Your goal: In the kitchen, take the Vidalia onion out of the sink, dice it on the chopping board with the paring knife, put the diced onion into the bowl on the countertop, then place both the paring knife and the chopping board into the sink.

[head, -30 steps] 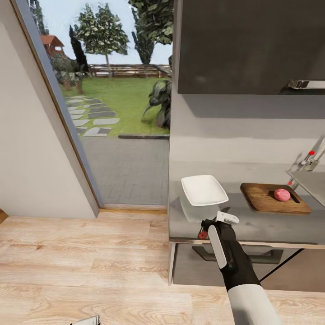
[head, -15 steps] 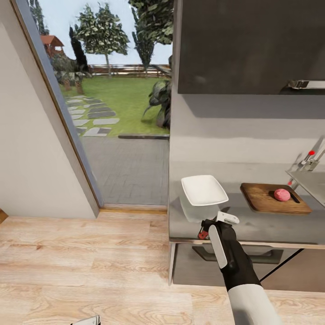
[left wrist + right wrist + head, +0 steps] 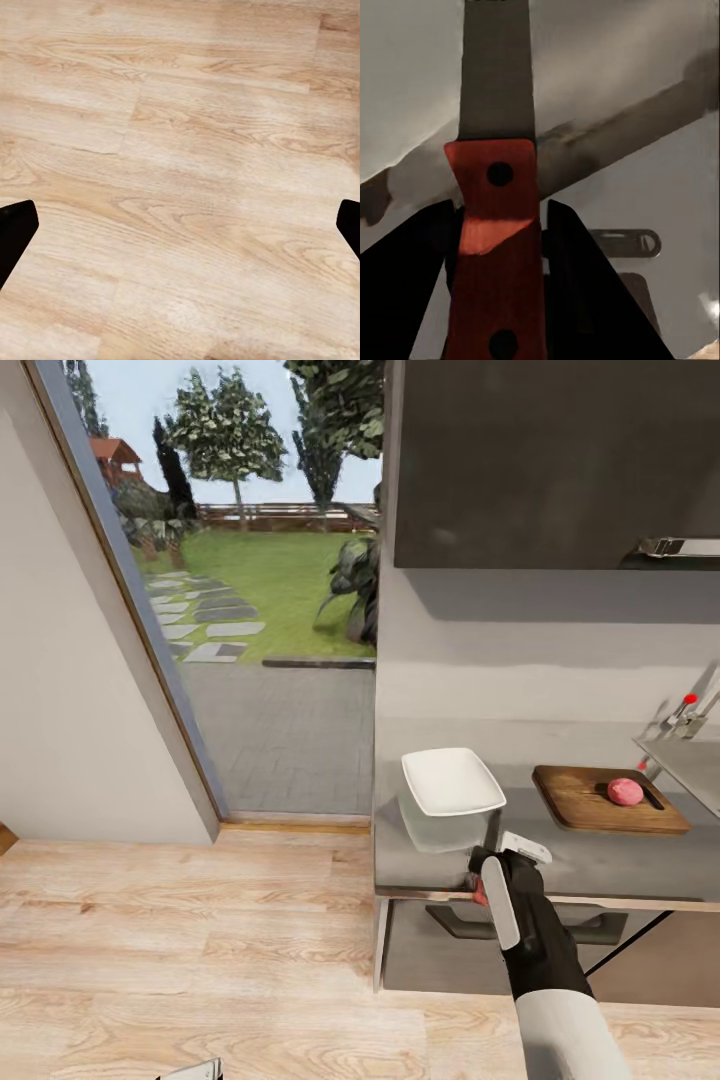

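The onion (image 3: 625,791) sits whole on the board (image 3: 608,798), so it is out of the sink but not cut yet. The right gripper (image 3: 488,863) squeezes the knife (image 3: 495,225) near the bowl (image 3: 452,781). The left gripper (image 3: 180,225) is wide open over the floor (image 3: 195,150). Cutting, filling the bowl and putting things in the sink are left.

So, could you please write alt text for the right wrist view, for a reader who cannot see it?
The right gripper holds the paring knife by its orange-red handle between two dark fingers, the grey blade pointing away over the glossy grey countertop. Beyond the countertop, a bit of wooden floor is seen in the bottom right corner.
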`<state>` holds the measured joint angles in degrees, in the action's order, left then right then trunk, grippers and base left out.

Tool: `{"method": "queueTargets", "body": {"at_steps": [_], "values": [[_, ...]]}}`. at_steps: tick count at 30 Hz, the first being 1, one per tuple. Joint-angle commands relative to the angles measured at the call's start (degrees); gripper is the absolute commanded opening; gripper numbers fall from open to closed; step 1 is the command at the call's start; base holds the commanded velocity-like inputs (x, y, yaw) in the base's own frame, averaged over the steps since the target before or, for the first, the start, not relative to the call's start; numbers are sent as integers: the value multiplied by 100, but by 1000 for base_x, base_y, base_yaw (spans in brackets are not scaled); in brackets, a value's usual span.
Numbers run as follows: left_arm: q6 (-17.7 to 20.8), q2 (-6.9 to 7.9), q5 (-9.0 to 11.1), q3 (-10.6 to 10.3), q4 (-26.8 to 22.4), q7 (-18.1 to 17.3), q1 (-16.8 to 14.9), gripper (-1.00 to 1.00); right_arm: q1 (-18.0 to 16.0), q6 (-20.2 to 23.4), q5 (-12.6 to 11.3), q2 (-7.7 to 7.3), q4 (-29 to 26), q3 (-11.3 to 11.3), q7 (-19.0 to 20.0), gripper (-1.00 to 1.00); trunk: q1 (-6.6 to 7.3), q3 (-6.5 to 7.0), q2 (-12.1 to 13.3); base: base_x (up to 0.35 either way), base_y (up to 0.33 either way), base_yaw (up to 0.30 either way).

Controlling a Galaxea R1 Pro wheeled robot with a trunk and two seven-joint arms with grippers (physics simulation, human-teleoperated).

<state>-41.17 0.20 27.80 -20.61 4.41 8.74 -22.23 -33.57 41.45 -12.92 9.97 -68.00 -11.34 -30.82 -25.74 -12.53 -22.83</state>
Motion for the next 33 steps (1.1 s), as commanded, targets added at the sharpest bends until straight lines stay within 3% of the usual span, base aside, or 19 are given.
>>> {"method": "queueTargets", "body": {"at_steps": [1,4,11,21,30,33], "values": [[-23,-3,7,-48,16,31,-9,100,-2,56,2,3,340,-104,-74,-100,-5,-12,-9,0,0,0],[-23,-8,7,-48,16,32,-8,100,-4,56,7,3,338,-262,-74,-100,-5,-12,-9,0,-100,0],[-23,-44,7,-48,16,32,-10,100,-2,56,0,3,339,-320,-82,-100,-5,-12,-9,0,-255,0],[-23,-55,7,-48,16,32,-8,100,-6,56,-16,3,325,-300,-74,-100,-5,-12,-9,0,-297,0],[-23,-64,7,-48,16,32,-7,100,-3,53,23,-15,259,-265,-68,-100,-5,-12,-9,0,-40,0],[-23,-64,7,-48,16,32,-8,100,-2,49,34,-28,254,-127,-66,-100,-5,-12,-9,0,-2,0]]}}
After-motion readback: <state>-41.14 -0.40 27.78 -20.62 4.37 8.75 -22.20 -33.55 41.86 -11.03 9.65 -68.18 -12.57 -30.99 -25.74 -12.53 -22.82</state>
